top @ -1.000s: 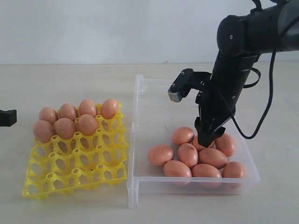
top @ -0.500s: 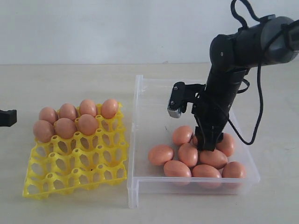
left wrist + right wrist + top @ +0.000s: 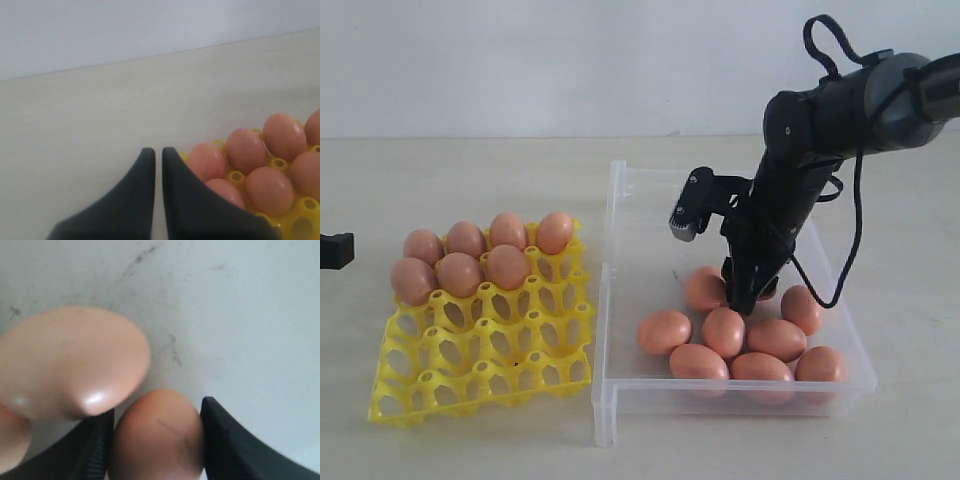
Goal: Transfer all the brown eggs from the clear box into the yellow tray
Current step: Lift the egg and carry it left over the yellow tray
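Observation:
My right gripper (image 3: pixel 745 300) reaches down into the clear box (image 3: pixel 612 260) among the brown eggs (image 3: pixel 724 330). In the right wrist view its two fingers press on either side of one brown egg (image 3: pixel 157 440) that rests on the box floor (image 3: pixel 240 315), with a second egg (image 3: pixel 70 360) close beside it. Several more eggs lie in the near half of the box. The yellow tray (image 3: pixel 480 370) sits left of the box with several eggs (image 3: pixel 460 272) in its far rows. My left gripper (image 3: pixel 158 152) is shut and empty, beside the tray's far corner (image 3: pixel 235 176).
A tip of the left arm (image 3: pixel 335 250) shows at the left edge of the exterior view. The right arm's cable (image 3: pixel 845 270) loops over the box's right side. The tray's near rows of cups (image 3: pixel 510 345) hold nothing. A white wall stands behind the table.
The right gripper has moved left and lower among the eggs, and its fingers have narrowed onto one egg. The left gripper has not moved.

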